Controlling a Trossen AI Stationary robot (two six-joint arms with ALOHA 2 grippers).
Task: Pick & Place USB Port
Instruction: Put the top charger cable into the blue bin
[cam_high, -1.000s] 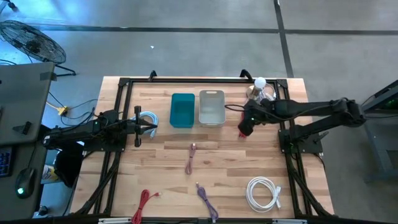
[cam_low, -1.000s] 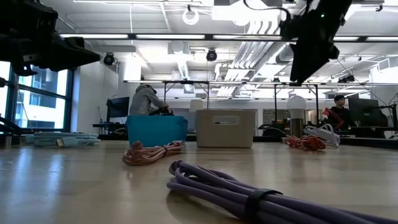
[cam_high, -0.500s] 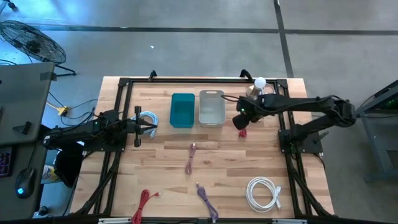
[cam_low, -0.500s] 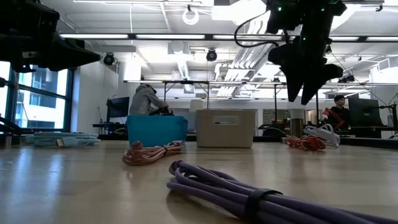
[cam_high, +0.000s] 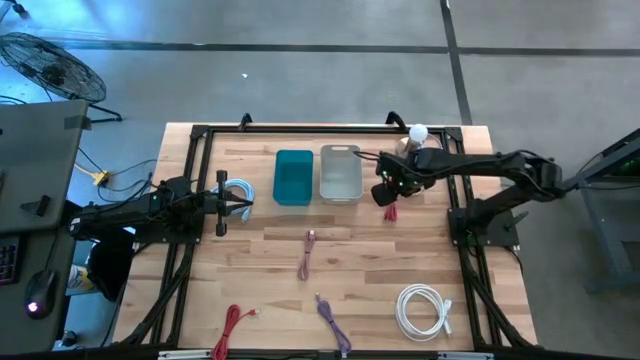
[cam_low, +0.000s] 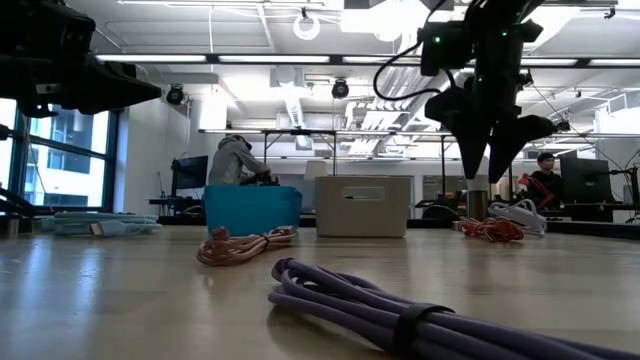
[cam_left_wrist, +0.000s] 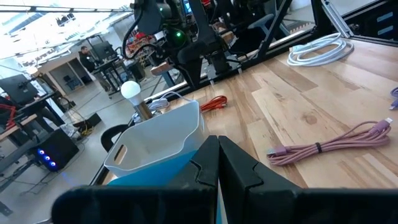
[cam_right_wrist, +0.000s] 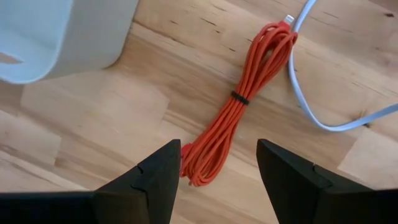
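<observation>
Movement this past second belongs to the right gripper (cam_right_wrist: 217, 171) — it has swung over the orange cable (cam_right_wrist: 239, 99) beside the grey bin (cam_high: 340, 172), fingers spread and empty, poised to descend — left gripper (cam_high: 222, 203) parked shut.

The right arm reaches in from the right edge of the high view, stretched leftward across the upper right of the frame, its wrist bent downward. The right gripper (cam_high: 389, 196) sits just right of centre in the upper half of that view; in the low view it hangs from the top of the frame at upper right (cam_low: 489, 165), fingers pointing down and spread apart with nothing between them. The right wrist view shows the same wide gap between its dark fingers (cam_right_wrist: 155, 177).

The left arm lies low along the left-middle of the high view, pointing rightward. The left gripper (cam_high: 234, 200) is closed, its fingers pressed together (cam_left_wrist: 217, 163).
</observation>
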